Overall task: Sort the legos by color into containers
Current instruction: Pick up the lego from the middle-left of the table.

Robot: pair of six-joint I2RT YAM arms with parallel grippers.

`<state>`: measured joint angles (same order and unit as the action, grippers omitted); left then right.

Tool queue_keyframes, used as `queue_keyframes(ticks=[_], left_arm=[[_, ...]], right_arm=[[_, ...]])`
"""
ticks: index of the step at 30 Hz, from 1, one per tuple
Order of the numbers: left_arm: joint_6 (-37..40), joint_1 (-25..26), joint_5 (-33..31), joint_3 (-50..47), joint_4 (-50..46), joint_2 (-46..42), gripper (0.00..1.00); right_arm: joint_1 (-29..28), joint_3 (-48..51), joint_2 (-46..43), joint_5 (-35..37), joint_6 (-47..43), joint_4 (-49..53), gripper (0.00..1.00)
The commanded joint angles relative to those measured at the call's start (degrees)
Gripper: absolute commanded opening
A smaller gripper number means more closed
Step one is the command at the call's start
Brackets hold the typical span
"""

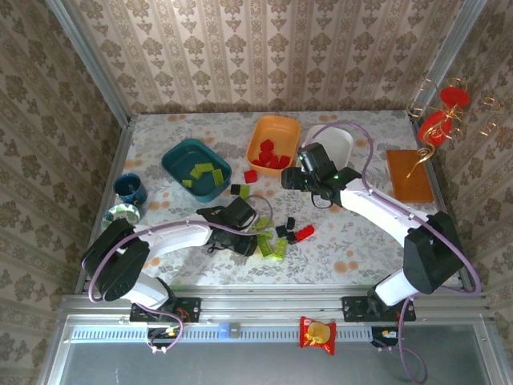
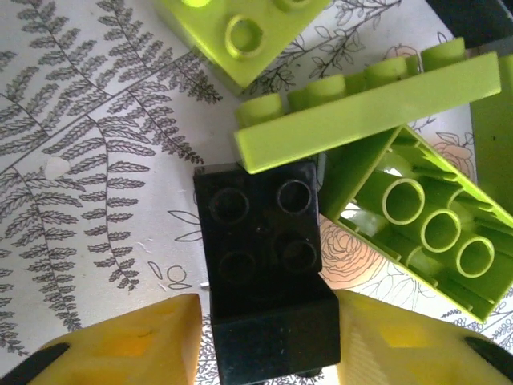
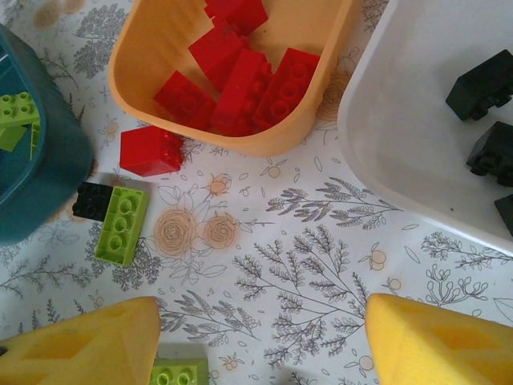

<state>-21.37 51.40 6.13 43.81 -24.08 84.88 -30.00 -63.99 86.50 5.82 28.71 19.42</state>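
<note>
Black lego (image 2: 268,273) is being pinched by the left end effector (image 2: 268,341) down on the bench (image 2: 96,160), right up against a heap of lime legos (image 2: 369,120). Right end effector (image 3: 264,337) is being held wide open with nothing in it, hanging over the bench just in front of the orange tub (image 3: 152,96) of red legos (image 3: 240,80) and the white tub (image 3: 401,120).

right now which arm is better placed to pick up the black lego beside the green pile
Left. The left claw straddles the black lego, a finger against each side. The right claw hangs open by the orange tub and white tub.
</note>
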Motion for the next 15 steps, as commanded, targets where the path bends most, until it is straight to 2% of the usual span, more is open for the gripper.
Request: queue_keyframes(ticks=[1,4,10,12,15], left_arm=[[0.8,0.4,-1.1,1.4,-1.0,-0.5,0.38],[0.1,0.5,-1.6,1.6,-1.8,-2.4,0.31],[-1.2,-0.8,-3.1,3.8,-1.1,-10.6,0.31],[-0.9,-2.3,-2.2,6.0,2.3,-10.3,0.32],[-0.1,-4.7,0.8,11.9,8.5,-4.7,0.31]], right_arm=[[0.5,1.0,-2.3,1.9,0.5,-0.2,0.70],[0.8,1.3,-2.6,1.9,0.6,-0.3,0.70],[1.1,3.3,-3.9,2.7,1.4,-0.8,0.70],[1.4,5.2,-5.3,3.7,2.3,-1.6,0.70],[1.9,8.1,-8.6,6.4,4.5,-1.4,0.70]])
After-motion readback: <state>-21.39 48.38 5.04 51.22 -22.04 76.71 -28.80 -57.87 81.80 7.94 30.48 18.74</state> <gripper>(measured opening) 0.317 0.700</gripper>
